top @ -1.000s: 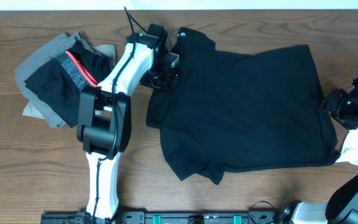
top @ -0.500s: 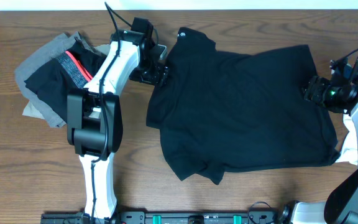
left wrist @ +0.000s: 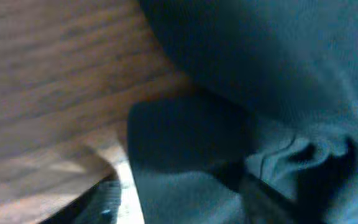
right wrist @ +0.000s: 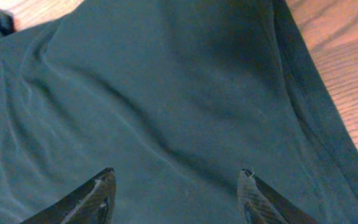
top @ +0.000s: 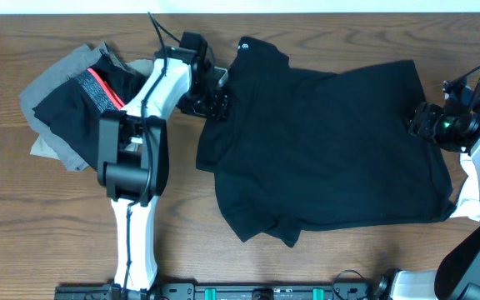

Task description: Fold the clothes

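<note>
No fold yet: our black T-shirt [top: 332, 150] lies flat but rumpled, and the garment pile [top: 73, 104] is unfolded. Right gripper [right wrist: 176, 186] jaws are spread over the shirt's edge. Left gripper [top: 215, 100]: open at the shirt's left edge.

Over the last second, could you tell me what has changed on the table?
The right gripper swung in from the far right to the right edge of the black shirt, fingers open above it. The left gripper shifted slightly at its left edge. The shirt and the clothes pile stayed put.
</note>
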Controlling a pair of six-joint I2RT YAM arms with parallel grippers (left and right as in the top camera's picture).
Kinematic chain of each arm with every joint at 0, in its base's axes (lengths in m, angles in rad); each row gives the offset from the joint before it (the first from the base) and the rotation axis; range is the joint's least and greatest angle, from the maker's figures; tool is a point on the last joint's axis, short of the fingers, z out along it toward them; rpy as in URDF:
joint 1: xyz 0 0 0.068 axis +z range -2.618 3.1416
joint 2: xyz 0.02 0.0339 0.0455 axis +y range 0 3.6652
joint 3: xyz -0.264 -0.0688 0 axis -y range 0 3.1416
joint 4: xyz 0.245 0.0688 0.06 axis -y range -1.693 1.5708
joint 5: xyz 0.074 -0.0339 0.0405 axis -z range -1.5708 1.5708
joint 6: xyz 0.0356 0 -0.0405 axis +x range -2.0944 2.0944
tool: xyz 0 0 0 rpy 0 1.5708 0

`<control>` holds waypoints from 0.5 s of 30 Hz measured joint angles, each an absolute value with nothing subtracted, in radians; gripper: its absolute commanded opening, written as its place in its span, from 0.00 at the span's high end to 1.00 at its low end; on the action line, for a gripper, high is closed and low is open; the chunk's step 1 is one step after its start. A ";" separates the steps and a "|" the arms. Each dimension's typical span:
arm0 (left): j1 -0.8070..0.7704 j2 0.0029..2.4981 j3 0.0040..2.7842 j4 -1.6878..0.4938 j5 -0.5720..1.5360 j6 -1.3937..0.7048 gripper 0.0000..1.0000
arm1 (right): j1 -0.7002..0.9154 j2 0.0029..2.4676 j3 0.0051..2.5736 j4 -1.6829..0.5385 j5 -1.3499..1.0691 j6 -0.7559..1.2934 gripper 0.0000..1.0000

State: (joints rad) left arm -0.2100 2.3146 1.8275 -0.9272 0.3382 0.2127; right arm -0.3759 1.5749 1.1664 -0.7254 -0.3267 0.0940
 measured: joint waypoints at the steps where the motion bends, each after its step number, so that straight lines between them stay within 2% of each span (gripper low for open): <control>1: -0.210 2.315 1.827 -0.921 0.339 0.212 0.60 | -0.376 1.575 1.166 -0.728 -0.327 0.094 0.39; 3: -0.209 2.320 1.827 -0.920 0.342 0.214 0.86 | -0.376 1.575 1.166 -0.731 -0.327 0.094 0.39; 4: -0.209 2.320 1.827 -0.918 0.342 0.214 0.94 | -0.376 1.575 1.166 -0.732 -0.327 0.094 0.40; 9: -0.209 2.327 1.827 -0.941 0.304 0.200 0.94 | -0.376 1.575 1.166 -0.731 -0.327 0.094 0.40; 15: -0.205 2.322 1.835 -1.021 0.108 0.092 0.94 | -0.376 1.575 1.166 -0.716 -0.327 0.094 0.40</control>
